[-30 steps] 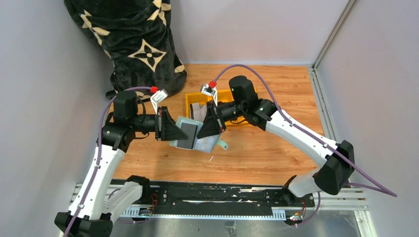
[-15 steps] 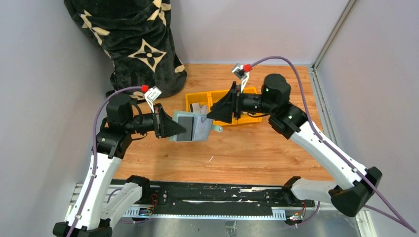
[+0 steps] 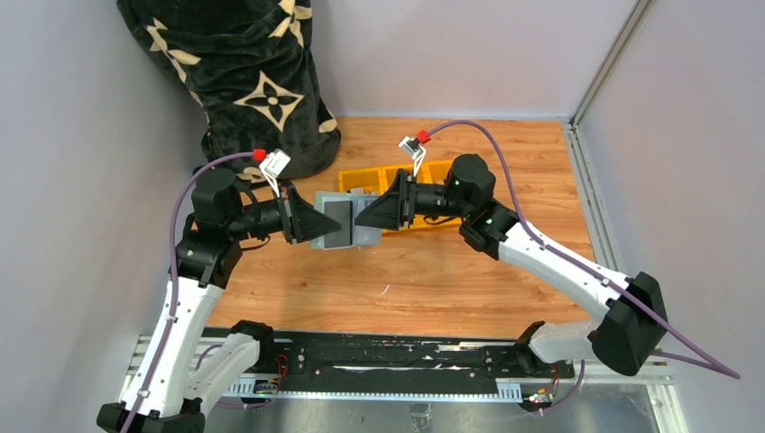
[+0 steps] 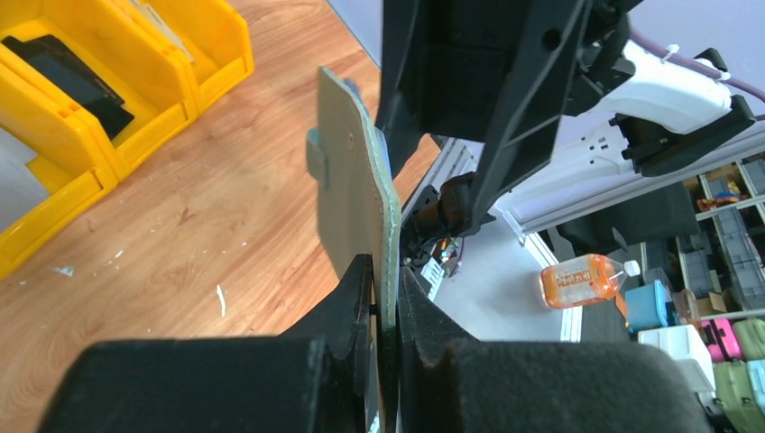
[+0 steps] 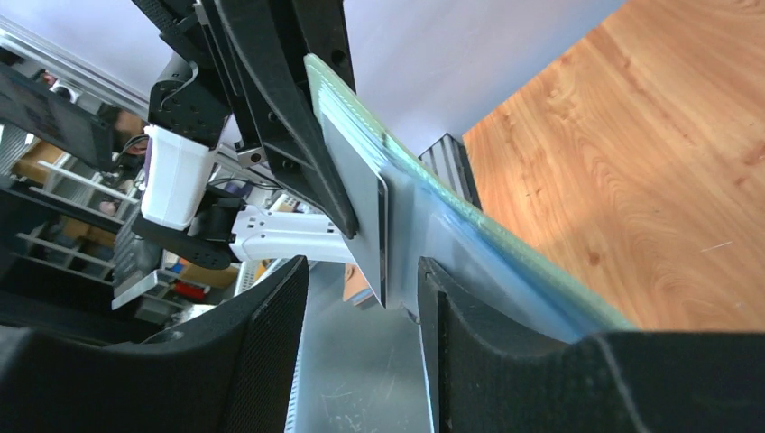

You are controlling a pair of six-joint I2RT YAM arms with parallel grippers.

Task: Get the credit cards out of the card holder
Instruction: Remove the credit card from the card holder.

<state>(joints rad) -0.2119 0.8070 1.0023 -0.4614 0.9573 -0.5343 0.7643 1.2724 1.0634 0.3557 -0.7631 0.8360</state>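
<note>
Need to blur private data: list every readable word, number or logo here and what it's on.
No text can be read in any view.
Grey card in the card holder: no print legible.
Orange bottle: label too blurred to read.
Black blanket: cream flower-star motifs only, no letters legible.

White arms (image 3: 559, 266) with black joints (image 3: 216, 194) — purple cables (image 3: 465, 123), red-tipped
</note>
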